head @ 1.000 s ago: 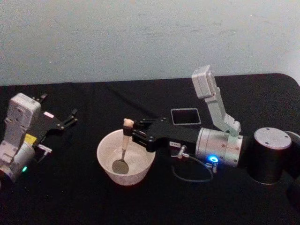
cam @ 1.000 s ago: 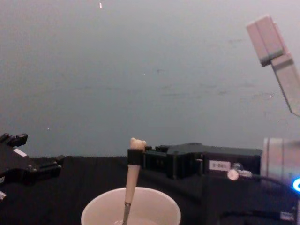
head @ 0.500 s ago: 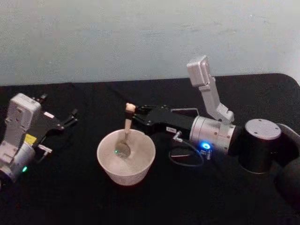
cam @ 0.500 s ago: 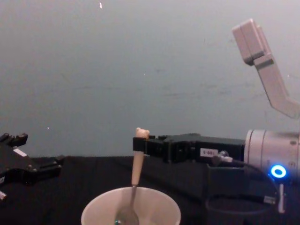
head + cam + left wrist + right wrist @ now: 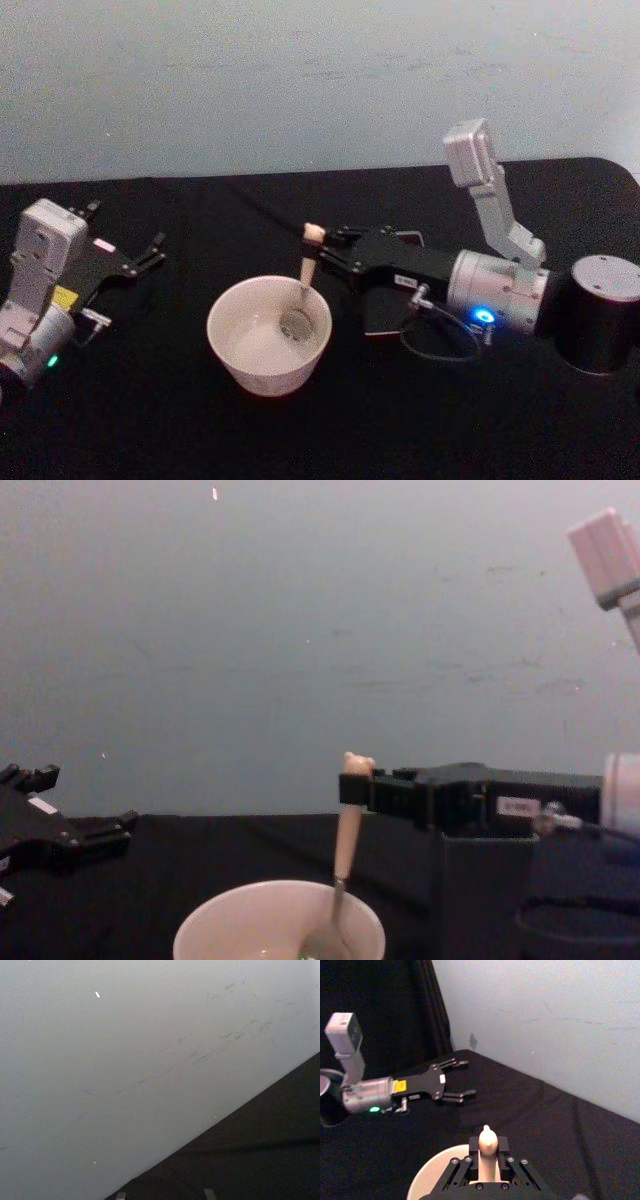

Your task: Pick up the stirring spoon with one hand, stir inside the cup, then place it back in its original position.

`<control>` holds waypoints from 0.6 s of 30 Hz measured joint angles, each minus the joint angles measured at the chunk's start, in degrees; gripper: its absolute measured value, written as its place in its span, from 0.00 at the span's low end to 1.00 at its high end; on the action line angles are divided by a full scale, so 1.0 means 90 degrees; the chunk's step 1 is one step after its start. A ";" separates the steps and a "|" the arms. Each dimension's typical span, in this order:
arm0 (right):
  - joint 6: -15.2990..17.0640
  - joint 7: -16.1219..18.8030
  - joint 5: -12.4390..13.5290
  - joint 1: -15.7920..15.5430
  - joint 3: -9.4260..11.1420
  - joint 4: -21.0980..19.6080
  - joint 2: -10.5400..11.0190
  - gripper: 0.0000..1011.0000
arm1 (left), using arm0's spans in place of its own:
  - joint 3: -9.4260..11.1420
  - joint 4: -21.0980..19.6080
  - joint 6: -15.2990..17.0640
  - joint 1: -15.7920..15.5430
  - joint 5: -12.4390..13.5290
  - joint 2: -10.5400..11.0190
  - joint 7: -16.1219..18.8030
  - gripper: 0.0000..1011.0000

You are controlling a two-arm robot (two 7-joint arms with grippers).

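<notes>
The cream-white cup [image 5: 262, 345] stands on the black table, seen from the side in the chest view as the cup [image 5: 240, 930]. The stirring spoon [image 5: 305, 265] stands nearly upright at the cup's right side, silver bowl down inside. My right gripper [image 5: 318, 250] reaches in from the right and is shut on the beige handle just under the bear head [image 5: 357, 765]. The right wrist view shows that handle top [image 5: 487, 1141] clamped between the fingers [image 5: 506, 1166]. The dark grey holder [image 5: 480, 890] sits under and behind my right arm, partly hidden. My left gripper [image 5: 152, 252] rests open at the far left.
A black cable [image 5: 435, 345] hangs in a loop from my right wrist. A pale wall [image 5: 300, 80] closes off the back of the table. Open black tabletop [image 5: 180, 210] lies between my left gripper and the cup.
My right gripper carried the spoon from the cup's near-left area, across the back, to its right side, with the bowl staying inside. The left arm has not moved.
</notes>
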 joint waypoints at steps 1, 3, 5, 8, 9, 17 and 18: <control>0.0034 0.0035 0.0036 -0.0049 0.0011 -0.0083 0.0076 0.22 | 0.0000 0.0000 0.0000 0.0000 0.0000 0.0000 0.0000 0.99; 0.0075 0.0073 0.0081 -0.0107 0.0021 -0.0185 0.0163 0.22 | 0.0000 0.0000 0.0000 0.0000 0.0000 0.0000 0.0000 0.99; 0.0138 0.0134 0.0149 -0.0183 0.0025 -0.0321 0.0282 0.22 | 0.0000 0.0000 0.0000 0.0000 0.0000 0.0000 0.0000 0.99; 0.0190 0.0209 0.0233 -0.0264 0.0010 -0.0473 0.0403 0.22 | 0.0000 0.0000 0.0000 0.0000 0.0000 0.0000 0.0000 0.99; 0.0197 0.0220 0.0252 -0.0278 0.0000 -0.0496 0.0421 0.22 | 0.0000 0.0000 0.0000 0.0000 0.0000 0.0000 0.0000 0.99; 0.0200 0.0128 0.0411 -0.0269 -0.0051 -0.0556 0.0341 0.22 | 0.0000 0.0000 0.0000 0.0000 0.0000 0.0000 0.0000 0.99; 0.0199 0.0101 0.0424 -0.0256 -0.0050 -0.0545 0.0321 0.22 | 0.0000 0.0000 0.0000 0.0000 0.0000 0.0000 0.0000 0.99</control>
